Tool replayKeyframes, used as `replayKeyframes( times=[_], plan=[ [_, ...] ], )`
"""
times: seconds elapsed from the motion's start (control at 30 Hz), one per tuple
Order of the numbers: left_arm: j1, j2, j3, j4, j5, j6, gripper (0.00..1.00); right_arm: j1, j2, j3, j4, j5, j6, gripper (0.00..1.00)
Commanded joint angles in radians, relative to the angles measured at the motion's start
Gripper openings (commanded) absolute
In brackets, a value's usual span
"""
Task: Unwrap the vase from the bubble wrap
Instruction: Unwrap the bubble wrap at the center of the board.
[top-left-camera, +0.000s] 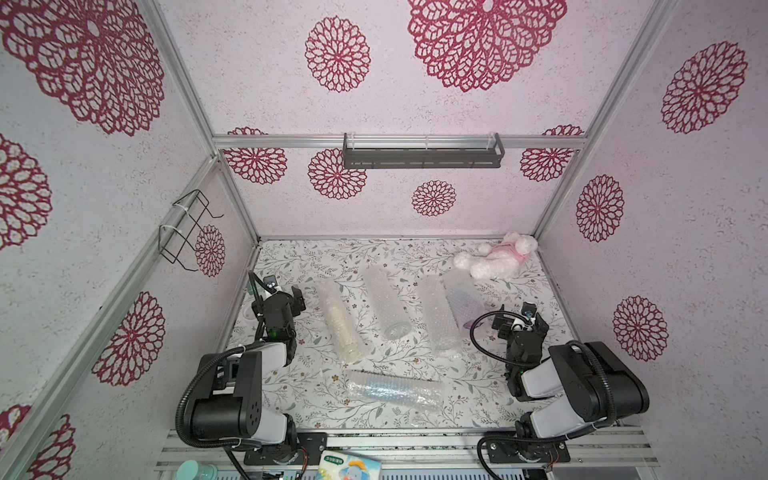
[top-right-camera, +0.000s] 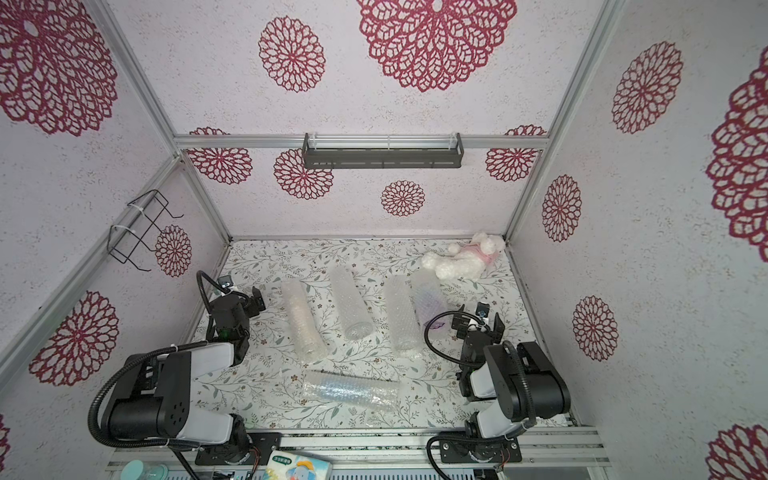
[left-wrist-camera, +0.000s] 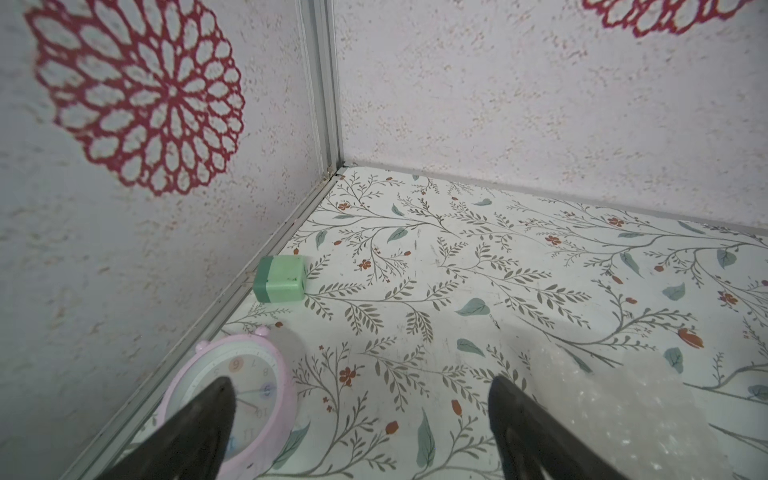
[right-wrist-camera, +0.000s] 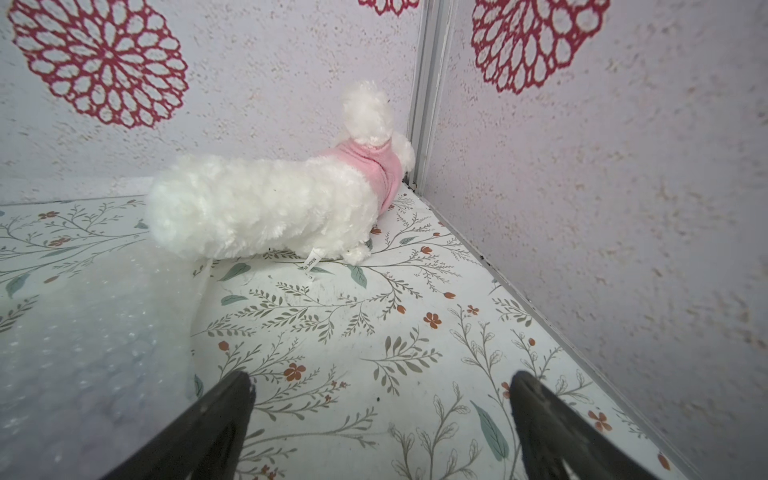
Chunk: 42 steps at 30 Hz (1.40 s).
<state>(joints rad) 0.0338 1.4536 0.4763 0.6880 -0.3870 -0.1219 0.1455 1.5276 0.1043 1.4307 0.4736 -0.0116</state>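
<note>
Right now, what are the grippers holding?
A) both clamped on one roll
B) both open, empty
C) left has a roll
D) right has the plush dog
B: in the wrist views the left gripper and the right gripper each stand with jaws wide apart, and only bare table shows between them.

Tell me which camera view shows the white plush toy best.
The right wrist view: the plush toy fills the middle, pink shirt clear. Both top views show it small in the far corner; the left wrist view misses it.
</note>
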Motion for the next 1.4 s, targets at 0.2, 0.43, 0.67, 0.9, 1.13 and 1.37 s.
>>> replayKeyframes(
  times=[0.2,0.43,0.67,0.9,1.13,1.37],
  plan=[
    [-0.127,-0.092,0.191,-0.371,-0.243,-0.04,0.97,0.012,-0.325,0.046,-0.23,0.192,0.04,0.99],
    [-0.137,-0.121,0.444,-0.788,-0.146,-0.147,0.97,0.014,-0.517,0.215,-0.668,0.232,0.209,0.99],
    [-0.138,-0.141,0.602,-1.063,-0.009,-0.265,0.97,0.054,-0.521,0.381,-0.985,0.031,0.282,0.99],
    [-0.162,-0.17,0.66,-1.248,0.141,-0.357,0.97,0.215,-0.477,0.532,-1.205,-0.106,0.29,0.96],
    [-0.198,-0.162,0.665,-1.376,0.177,-0.442,0.97,0.406,-0.375,0.697,-1.417,-0.178,0.285,0.95],
    [-0.191,-0.18,0.608,-1.392,0.243,-0.5,0.97,0.607,-0.241,0.804,-1.474,-0.188,0.258,0.92]
  ],
)
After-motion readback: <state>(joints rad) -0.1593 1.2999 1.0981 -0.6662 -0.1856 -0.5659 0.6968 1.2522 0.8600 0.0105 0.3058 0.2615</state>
